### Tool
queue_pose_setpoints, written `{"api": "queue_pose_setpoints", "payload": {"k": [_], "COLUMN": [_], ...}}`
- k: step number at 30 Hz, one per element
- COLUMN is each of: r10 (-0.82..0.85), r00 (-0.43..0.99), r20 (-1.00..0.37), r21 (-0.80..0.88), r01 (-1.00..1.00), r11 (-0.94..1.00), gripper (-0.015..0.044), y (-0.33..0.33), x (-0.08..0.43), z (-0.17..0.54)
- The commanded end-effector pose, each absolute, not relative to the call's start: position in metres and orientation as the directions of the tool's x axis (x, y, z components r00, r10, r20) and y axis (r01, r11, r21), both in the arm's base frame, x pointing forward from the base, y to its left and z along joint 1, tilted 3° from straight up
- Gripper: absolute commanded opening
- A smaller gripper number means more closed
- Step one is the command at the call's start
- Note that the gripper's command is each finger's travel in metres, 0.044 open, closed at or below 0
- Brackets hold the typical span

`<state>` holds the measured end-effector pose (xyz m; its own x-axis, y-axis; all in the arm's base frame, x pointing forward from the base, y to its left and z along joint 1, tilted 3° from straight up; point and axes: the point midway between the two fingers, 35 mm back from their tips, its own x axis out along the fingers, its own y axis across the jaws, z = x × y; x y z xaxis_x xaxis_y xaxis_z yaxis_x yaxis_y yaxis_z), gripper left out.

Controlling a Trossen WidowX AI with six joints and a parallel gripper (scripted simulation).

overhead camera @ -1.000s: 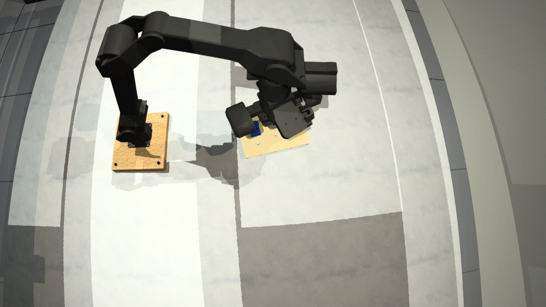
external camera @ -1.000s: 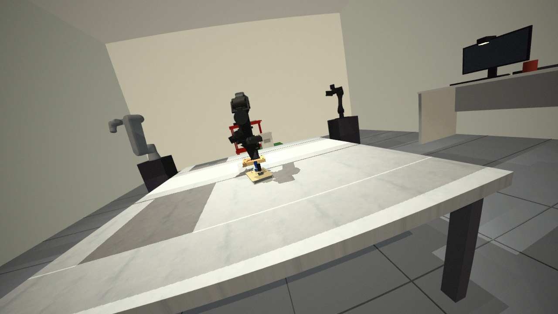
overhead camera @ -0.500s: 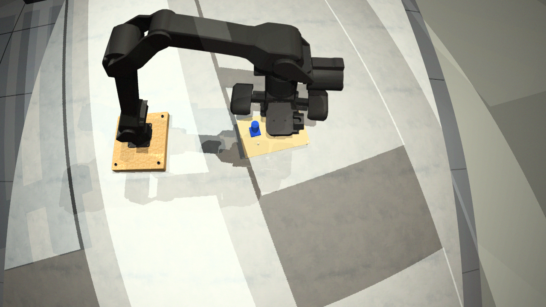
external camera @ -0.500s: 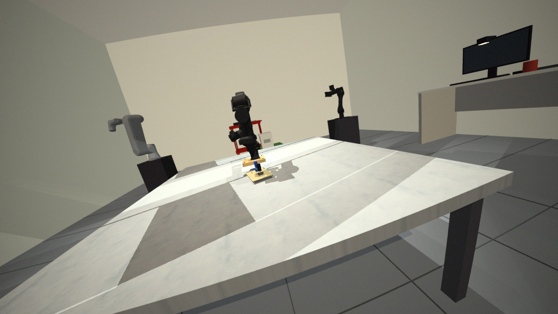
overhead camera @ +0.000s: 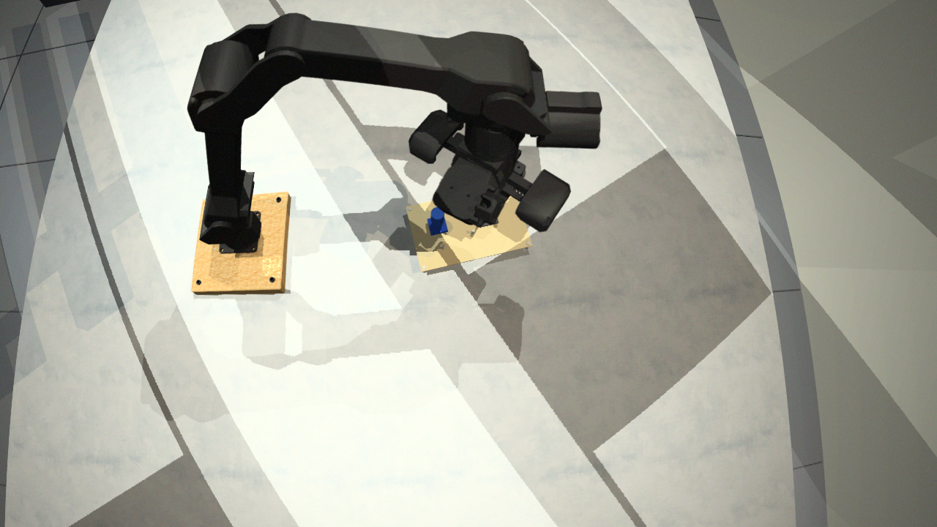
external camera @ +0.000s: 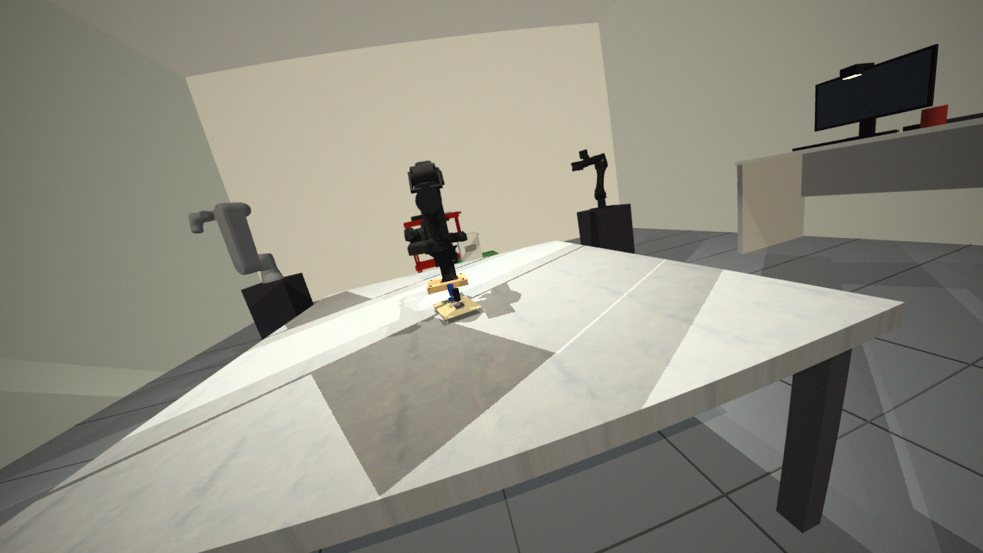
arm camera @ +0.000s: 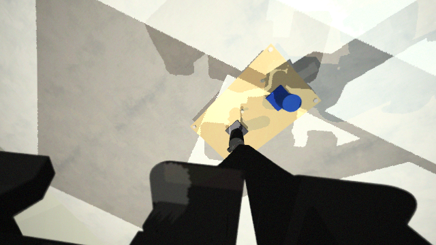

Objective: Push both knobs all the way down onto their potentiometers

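Observation:
The pale yellow circuit board (overhead camera: pixel 494 245) (external camera: pixel 448 313) (arm camera: pixel 223 107) stands on the table. The blue potentiometer (overhead camera: pixel 437 229) (arm camera: pixel 274 99) carries a round blue knob (overhead camera: pixel 437 213) (arm camera: pixel 291 103), which stands up clear of its body. The second potentiometer (arm camera: pixel 237 126) is dark grey; its black knob (arm camera: pixel 236 137) stands up towards my fingers, and the arm mostly hides it in the top view. My gripper (arm camera: pixel 243 150) is shut and empty. Its fingertips overlap the top of the black knob in the wrist view; I cannot tell whether they touch it.
The arm's wooden base plate (overhead camera: pixel 274 242) lies left of the board in the top view. The arm reaches over the board from there. Small pale parts stand on the board between the potentiometers. Other robots on dark pedestals and a desk with a monitor (external camera: pixel 876 87) stand beyond the table.

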<state>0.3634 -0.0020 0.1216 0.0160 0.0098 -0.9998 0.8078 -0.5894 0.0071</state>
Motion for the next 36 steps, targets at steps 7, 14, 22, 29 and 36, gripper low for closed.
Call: {"api": "queue_pose_setpoints", "payload": {"k": [7, 14, 22, 29, 36], "r10": [0.018, 0.021, 0.023, 0.023, 0.023], "r00": [0.003, -0.002, -0.005, -0.005, -0.005], "r20": [-1.000, -1.000, -1.000, -1.000, -1.000], "r21": [-0.014, -0.020, -0.024, -0.024, -0.024], "r01": [0.562, 0.346, 0.163, 0.163, 0.163], "r11": [-0.827, -0.938, -0.986, -0.986, -0.986], "gripper": [0.0000, 0.0000, 0.0000, 0.0000, 0.0000], "y": [0.003, 0.006, 0.008, 0.008, 0.008], "x": [0.370, 0.374, 0.377, 0.377, 0.377], "z": [0.123, 0.125, 0.127, 0.109, 0.107]}}
